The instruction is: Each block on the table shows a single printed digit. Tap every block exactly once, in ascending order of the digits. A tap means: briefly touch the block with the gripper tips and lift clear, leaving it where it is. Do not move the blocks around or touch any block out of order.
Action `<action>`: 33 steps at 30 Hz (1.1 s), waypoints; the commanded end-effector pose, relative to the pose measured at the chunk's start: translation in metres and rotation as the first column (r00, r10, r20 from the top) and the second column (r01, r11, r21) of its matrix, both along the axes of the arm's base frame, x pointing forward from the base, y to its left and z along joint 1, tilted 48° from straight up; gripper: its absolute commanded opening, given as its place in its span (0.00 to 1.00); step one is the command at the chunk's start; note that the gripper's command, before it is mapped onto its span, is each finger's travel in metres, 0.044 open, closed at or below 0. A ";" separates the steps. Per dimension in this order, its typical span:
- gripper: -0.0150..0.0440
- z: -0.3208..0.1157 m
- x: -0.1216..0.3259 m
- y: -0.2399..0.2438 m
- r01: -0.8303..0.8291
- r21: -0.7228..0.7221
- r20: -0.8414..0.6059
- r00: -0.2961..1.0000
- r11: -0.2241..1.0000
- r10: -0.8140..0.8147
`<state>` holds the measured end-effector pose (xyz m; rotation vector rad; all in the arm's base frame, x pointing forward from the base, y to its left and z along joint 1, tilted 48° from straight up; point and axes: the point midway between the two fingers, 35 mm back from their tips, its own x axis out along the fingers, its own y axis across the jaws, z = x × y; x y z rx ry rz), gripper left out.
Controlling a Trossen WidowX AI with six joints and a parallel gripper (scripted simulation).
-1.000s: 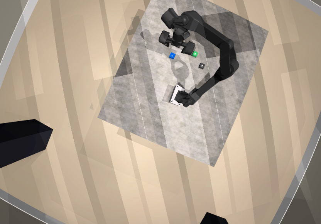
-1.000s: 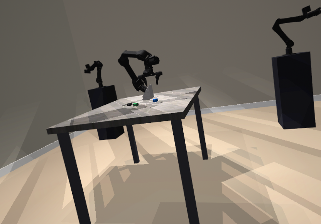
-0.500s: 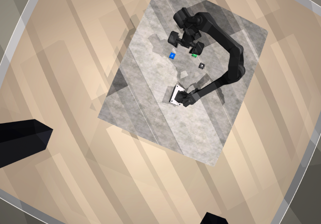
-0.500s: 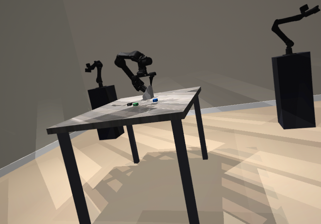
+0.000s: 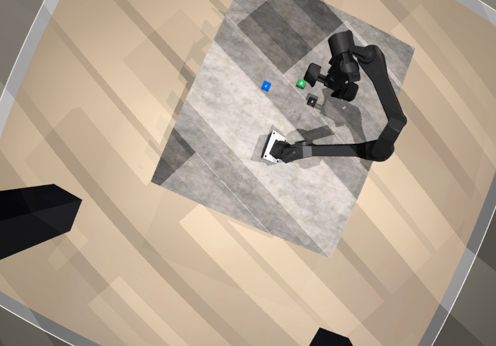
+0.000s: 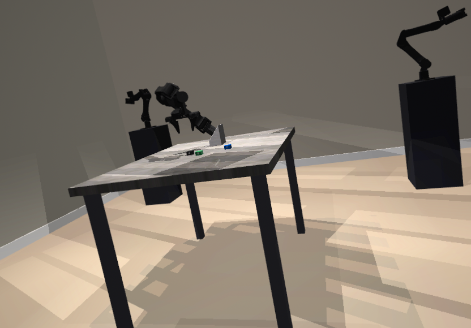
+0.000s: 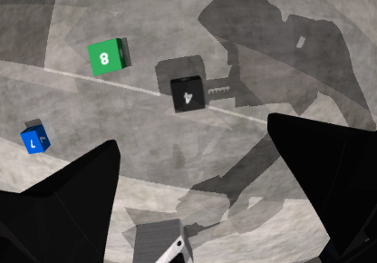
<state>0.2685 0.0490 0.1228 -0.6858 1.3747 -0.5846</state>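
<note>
A black block with the digit 4 sits on the table. A green block with an 8 lies close to it. A blue block with a 7 lies farther off, at the left in the wrist view. My gripper is open and empty, raised well above the table. In the wrist view the black block shows just beyond the gap between the fingertips. No block is touched or hidden.
My arm stands on a wedge-shaped mount on the table, not far from the blocks. Two other arms stand on dark pedestals away from the table. Shadows of the arm fall around the black block.
</note>
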 end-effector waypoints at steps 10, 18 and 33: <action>0.40 -0.051 0.008 -0.061 -0.003 -0.010 -0.001 1.000 1.000 0.003; 0.29 -0.051 0.008 -0.061 -0.003 -0.010 -0.001 1.000 1.000 0.003; 0.29 -0.062 0.010 -0.074 -0.004 -0.010 -0.001 1.000 1.000 0.004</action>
